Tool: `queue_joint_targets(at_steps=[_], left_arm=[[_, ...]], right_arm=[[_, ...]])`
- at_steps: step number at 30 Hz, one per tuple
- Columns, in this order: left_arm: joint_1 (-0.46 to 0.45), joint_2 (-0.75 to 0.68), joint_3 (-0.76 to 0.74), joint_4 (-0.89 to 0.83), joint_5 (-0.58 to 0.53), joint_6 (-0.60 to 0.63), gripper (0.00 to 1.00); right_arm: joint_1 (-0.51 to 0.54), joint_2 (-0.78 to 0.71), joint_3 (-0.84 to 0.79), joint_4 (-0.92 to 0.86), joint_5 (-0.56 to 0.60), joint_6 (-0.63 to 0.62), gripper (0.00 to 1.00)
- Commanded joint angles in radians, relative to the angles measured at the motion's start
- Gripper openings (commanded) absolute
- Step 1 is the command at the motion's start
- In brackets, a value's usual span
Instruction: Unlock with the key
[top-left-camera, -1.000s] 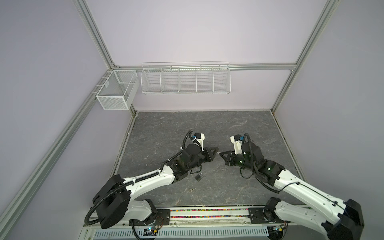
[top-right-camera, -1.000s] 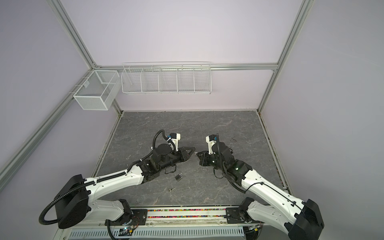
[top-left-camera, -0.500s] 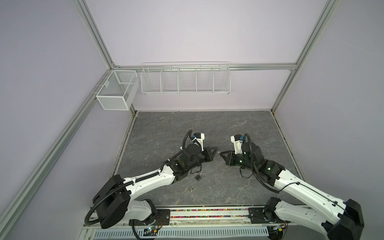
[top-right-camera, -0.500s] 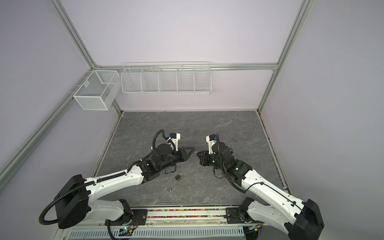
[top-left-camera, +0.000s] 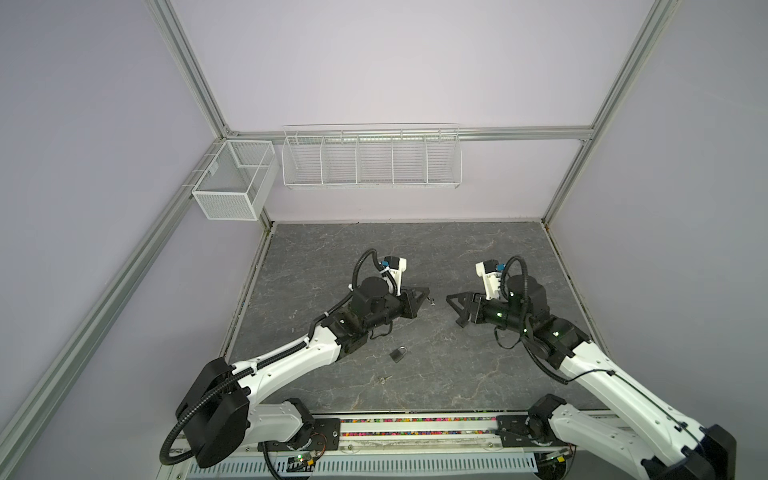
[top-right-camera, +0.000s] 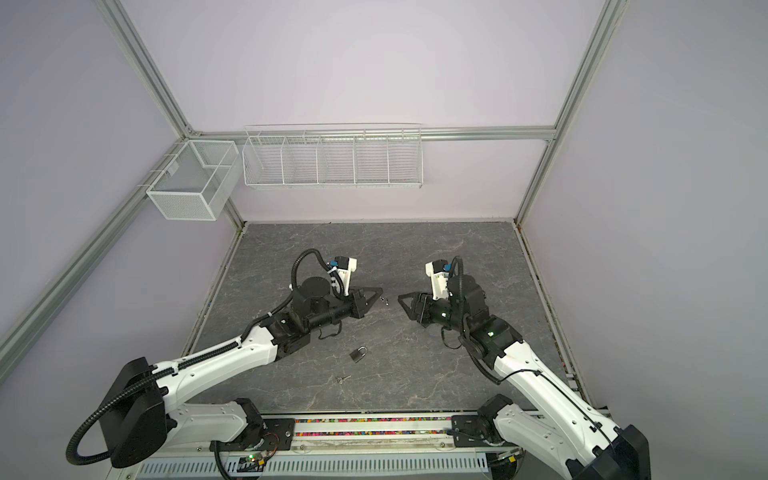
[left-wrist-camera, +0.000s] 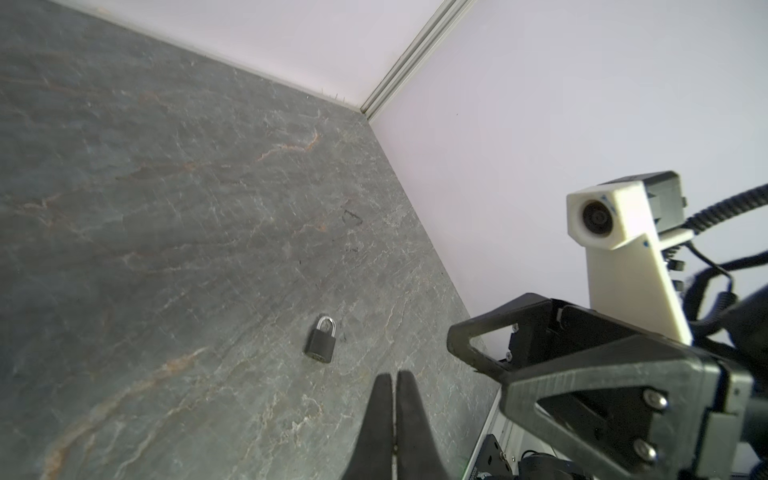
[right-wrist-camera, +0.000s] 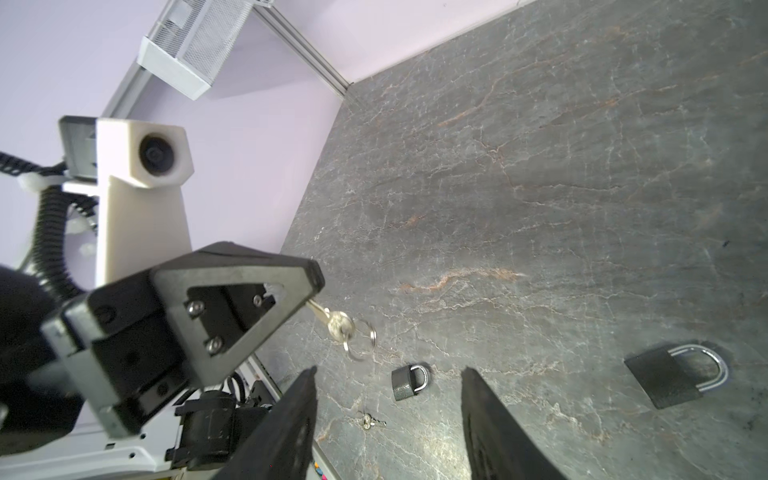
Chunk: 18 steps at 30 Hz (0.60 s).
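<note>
Nearest the front edge, a loose second key (top-right-camera: 343, 378) lies flat on the table (top-right-camera: 415, 257). Just beyond it a small dark padlock (top-left-camera: 398, 354) lies on its side, apart from both arms. The right wrist view also shows a larger padlock (right-wrist-camera: 673, 374) lying flat close to that camera. The top left view shows it partly hidden beneath the right gripper's jaws.

Both arms rise from a rail (top-left-camera: 415, 428) along the front edge and reach low over the table, forearms angled in toward the middle. Their grippers point at each other across a gap. The left gripper (top-left-camera: 426, 293) is clenched on the key (right-wrist-camera: 338, 326), pinching it by the blade. The key's head and ring stick out of the tip toward the other arm, raised above the table and farther back than the small padlock. The right gripper (right-wrist-camera: 388, 370) is released: its jaws stand well apart with nothing between them, near the key but not touching it.

The table is dark grey with pale marble-like veins. Lilac walls with aluminium posts close it in. A white mesh basket (top-left-camera: 232, 183) hangs in the far left corner, and a white wire rack (top-left-camera: 371, 160) with five compartments hangs on the back wall.
</note>
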Motion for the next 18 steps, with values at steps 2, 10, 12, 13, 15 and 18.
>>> queue_joint_targets(at_steps=[2,10,12,13,15,18], left_arm=[[0.047,-0.013,0.088,-0.076,0.223,0.131,0.00],[0.048,0.015,0.191,-0.142,0.356,0.209,0.00],[0.047,0.022,0.205,-0.139,0.389,0.213,0.00],[0.048,0.023,0.208,-0.139,0.395,0.214,0.00],[0.047,0.026,0.218,-0.155,0.392,0.224,0.00],[0.047,0.027,0.230,-0.167,0.393,0.227,0.00]], right_arm=[[-0.078,0.004,-0.038,0.173,-0.339,-0.017,0.56],[-0.074,0.053,-0.048,0.284,-0.425,-0.018,0.51],[-0.074,0.060,-0.060,0.332,-0.435,-0.001,0.47],[-0.073,0.063,-0.066,0.368,-0.446,0.016,0.46],[-0.066,0.075,-0.070,0.424,-0.470,0.036,0.46],[-0.053,0.086,-0.064,0.413,-0.468,0.015,0.41]])
